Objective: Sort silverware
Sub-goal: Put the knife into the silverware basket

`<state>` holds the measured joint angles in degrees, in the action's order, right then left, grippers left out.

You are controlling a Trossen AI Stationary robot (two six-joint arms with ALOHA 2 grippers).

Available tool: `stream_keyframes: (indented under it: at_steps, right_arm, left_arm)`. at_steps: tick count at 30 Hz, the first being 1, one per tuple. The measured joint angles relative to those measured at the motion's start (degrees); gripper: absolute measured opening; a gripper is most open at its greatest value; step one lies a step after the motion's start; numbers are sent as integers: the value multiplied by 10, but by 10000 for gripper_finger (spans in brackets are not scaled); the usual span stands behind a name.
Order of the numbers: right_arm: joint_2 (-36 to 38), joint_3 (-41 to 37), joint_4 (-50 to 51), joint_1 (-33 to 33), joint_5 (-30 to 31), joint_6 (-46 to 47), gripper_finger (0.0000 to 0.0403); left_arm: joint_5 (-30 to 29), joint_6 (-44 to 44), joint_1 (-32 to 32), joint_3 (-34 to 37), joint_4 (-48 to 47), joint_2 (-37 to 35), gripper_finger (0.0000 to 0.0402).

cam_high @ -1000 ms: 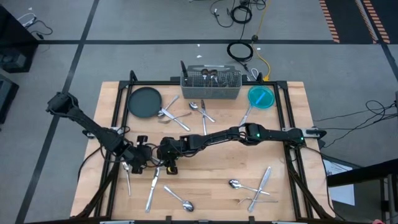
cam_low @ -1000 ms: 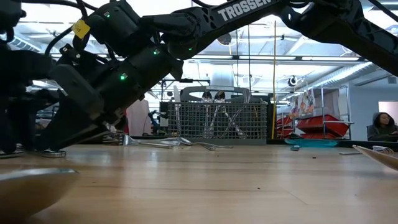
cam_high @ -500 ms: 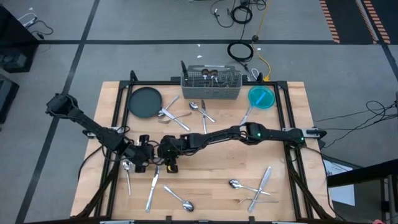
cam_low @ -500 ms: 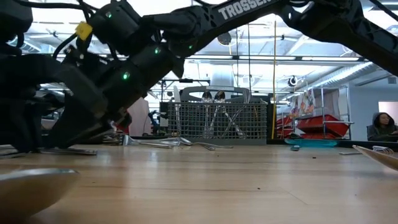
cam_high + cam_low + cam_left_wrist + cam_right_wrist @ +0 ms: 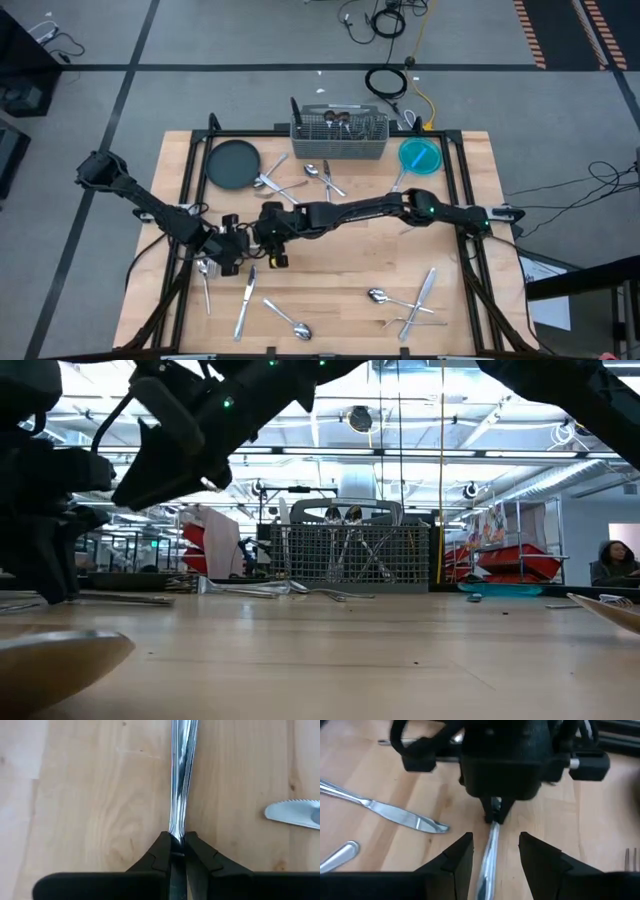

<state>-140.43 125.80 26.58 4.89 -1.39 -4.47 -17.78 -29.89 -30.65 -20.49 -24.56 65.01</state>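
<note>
My left gripper (image 5: 232,257) is near the table's left side, shut on one slim silver piece of silverware (image 5: 181,780). Which kind it is cannot be told. That piece runs on toward my right gripper (image 5: 264,243), which hangs open above it, one finger on either side, touching nothing (image 5: 492,857). A knife (image 5: 243,305) lies on the wood by the near edge with a spoon (image 5: 290,320) beside it. More pieces (image 5: 290,185) lie spread behind the arms. My left gripper pinches the piece's narrow neck between its two fingertips. The fingers come from the table's left, slanting down, and the handle runs straight on from them. The piece lies about level, low along the tabletop (image 5: 125,598).
A grey wire caddy (image 5: 338,137) with a few pieces in it stands at the far edge. A dark round plate (image 5: 232,163) is to its left and a teal bowl (image 5: 420,157) to its right. Several pieces (image 5: 410,300) lie at the near right. A knife tip (image 5: 295,815) lies close beside the held piece.
My left gripper has shut on the piece's narrow neck. My right gripper has risen well clear of the table, still open, while the piece has stayed low on the wood.
</note>
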Motion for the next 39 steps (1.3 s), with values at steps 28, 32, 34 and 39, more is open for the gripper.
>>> stream_keyframes:
  at_steps: [28,32,34,39]
  right_arm:
    - [-36,-2,14,-2,-35,-22,148]
    - [-36,-2,12,-3,-35,-19,148]
    - [-36,-2,9,-3,-35,-15,148]
    - [-36,-2,9,-3,-49,-8,148]
  left_arm:
    - [-19,41,-1,-20,-14,-11,33]
    - [12,48,-1,-26,-17,-24,68]
    - [13,46,-1,-26,-18,-27,84]
    - [12,32,-1,-25,-57,-25,115]
